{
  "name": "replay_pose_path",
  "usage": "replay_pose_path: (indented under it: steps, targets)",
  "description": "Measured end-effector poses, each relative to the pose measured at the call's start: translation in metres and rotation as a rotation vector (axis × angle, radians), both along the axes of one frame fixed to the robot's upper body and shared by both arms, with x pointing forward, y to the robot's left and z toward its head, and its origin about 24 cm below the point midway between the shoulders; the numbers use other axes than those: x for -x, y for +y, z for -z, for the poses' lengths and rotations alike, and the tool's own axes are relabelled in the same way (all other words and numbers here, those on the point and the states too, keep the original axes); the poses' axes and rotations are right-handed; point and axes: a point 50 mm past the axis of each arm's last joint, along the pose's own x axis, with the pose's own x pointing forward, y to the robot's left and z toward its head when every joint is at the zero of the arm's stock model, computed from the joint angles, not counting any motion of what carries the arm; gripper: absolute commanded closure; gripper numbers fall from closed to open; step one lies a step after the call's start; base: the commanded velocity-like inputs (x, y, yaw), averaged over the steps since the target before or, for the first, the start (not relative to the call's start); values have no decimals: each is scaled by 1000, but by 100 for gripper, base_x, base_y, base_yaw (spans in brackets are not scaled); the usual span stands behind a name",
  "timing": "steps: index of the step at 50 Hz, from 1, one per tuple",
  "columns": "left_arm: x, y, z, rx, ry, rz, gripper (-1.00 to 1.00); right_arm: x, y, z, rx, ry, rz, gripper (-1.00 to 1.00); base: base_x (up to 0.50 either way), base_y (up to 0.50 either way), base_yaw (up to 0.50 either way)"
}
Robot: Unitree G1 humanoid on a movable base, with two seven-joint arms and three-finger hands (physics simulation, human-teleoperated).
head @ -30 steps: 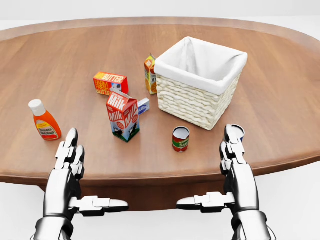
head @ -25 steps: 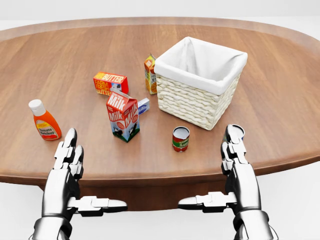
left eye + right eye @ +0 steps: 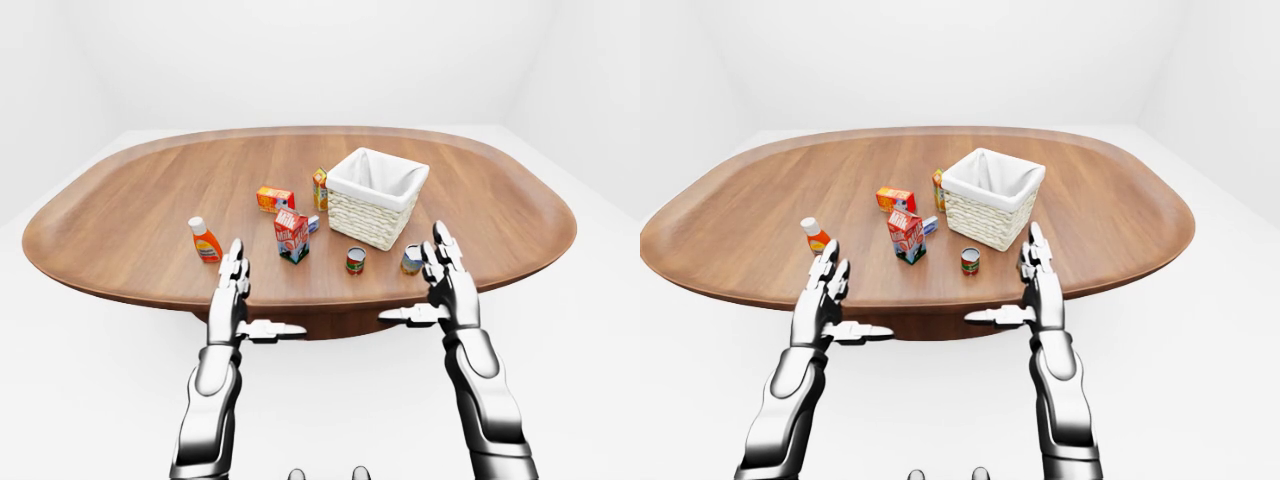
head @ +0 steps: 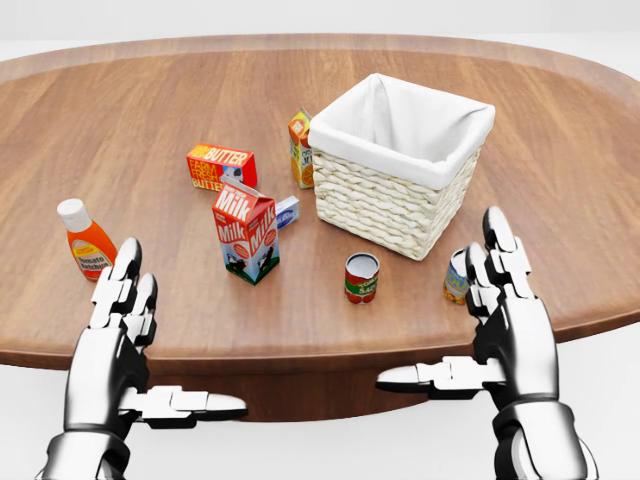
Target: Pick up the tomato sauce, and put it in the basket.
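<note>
The tomato sauce, a small red can with a green band (image 4: 361,277), stands upright on the wooden table (image 4: 560,200), just below the lower left corner of the white-lined wicker basket (image 4: 380,206). My left hand (image 4: 128,335) is open over the table's near edge at the lower left, far left of the can. My right hand (image 4: 506,305) is open at the lower right, fingers up, thumb pointing inward, to the right of the can. Neither hand touches anything.
A milk carton (image 4: 246,230) stands left of the can. A ketchup bottle (image 4: 88,241) is beside my left fingertips. A butter box (image 4: 220,166), a juice carton (image 4: 300,147) and a small blue box (image 4: 287,210) lie higher up. A blue-and-yellow can (image 4: 457,276) stands against my right hand.
</note>
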Motion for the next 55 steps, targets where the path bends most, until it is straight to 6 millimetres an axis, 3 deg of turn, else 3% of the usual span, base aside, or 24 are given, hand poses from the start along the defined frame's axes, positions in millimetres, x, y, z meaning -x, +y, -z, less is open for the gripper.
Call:
replay_pose_path:
  steps: [16,31,39,55]
  targets:
    - [6,0,-25,-9,-110,4,-100,4,-1,-17,-5,-74,-6,-100,1,0,0]
    - [9,1,-33,-13,-143,5,-100,10,1,-25,-17,-112,-32,-100,49,0,0]
    - [9,0,-33,-14,-145,7,-100,10,1,-25,-14,-114,-39,-100,6,0,0]
    - [9,-1,-34,-15,-145,10,-100,13,5,-26,-5,-116,-62,-100,0,-48,0]
